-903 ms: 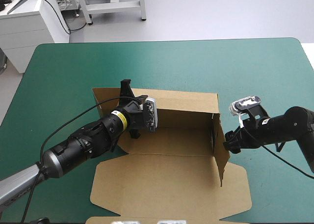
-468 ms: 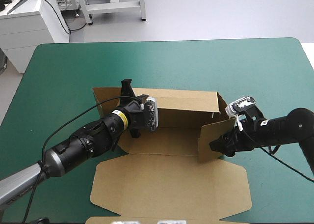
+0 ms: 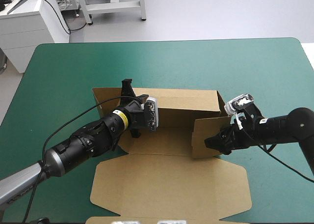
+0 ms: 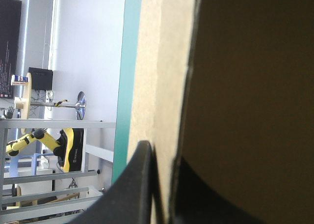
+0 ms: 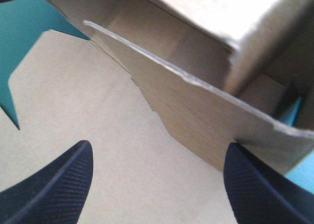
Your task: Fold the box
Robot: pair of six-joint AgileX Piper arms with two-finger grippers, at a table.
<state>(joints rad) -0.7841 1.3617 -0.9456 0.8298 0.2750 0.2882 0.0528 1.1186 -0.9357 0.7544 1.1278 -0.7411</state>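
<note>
- The box (image 3: pixel 171 184) sits mid-table (image 3: pixel 245 67), its far wall (image 3: pixel 181 103) raised and its lid (image 3: pixel 167 194) flat toward the near edge.
- The left gripper (image 3: pixel 128 90) is clamped on the wall's top edge near its left end. From above only one finger shows over the board, and the other is hidden behind it.
- In the left wrist view the gripper (image 4: pixel 164 187) pinches the board edge-on. Dark brown board fills most of that view, so little else of the box can be seen.
- The left arm covers the box's left end.
- The right gripper (image 3: pixel 212 141) is at the right flap (image 3: pixel 206 133), which stands turned inward. From above its fingers are a dark blur.
- In the right wrist view the gripper (image 5: pixel 157 184) has its fingers wide apart with the flap (image 5: pixel 196 111) just ahead. Whether they touch it is unclear.
</note>
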